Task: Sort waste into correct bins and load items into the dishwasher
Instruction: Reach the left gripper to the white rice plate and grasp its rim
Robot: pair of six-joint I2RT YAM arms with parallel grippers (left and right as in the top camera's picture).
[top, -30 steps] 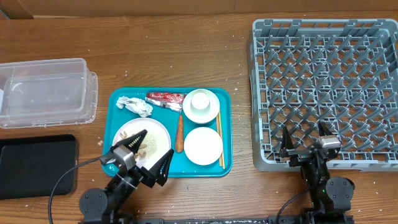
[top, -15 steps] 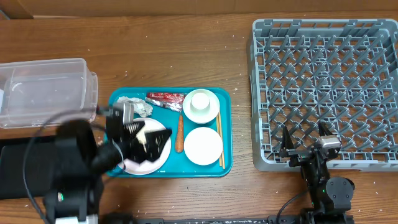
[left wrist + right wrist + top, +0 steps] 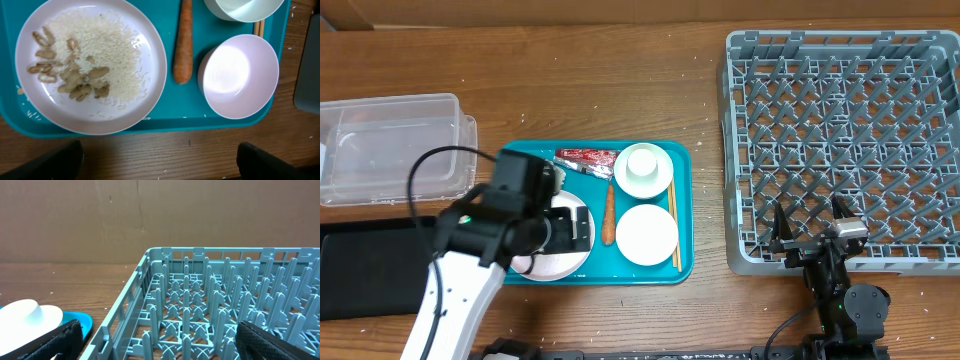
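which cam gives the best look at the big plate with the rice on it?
Left wrist: the large plate fills the left half of the frame from above, with rice and brown scraps plain. Overhead: the left arm covers most of it; only its near part, right edge and some of its far side show. Right wrist: faces the dish rack, plate not seen.

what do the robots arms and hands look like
The left arm has a white link, black joints and a looping black cable. The right arm is black with a silver wrist block. The left hand and right hand have black tapered fingers.
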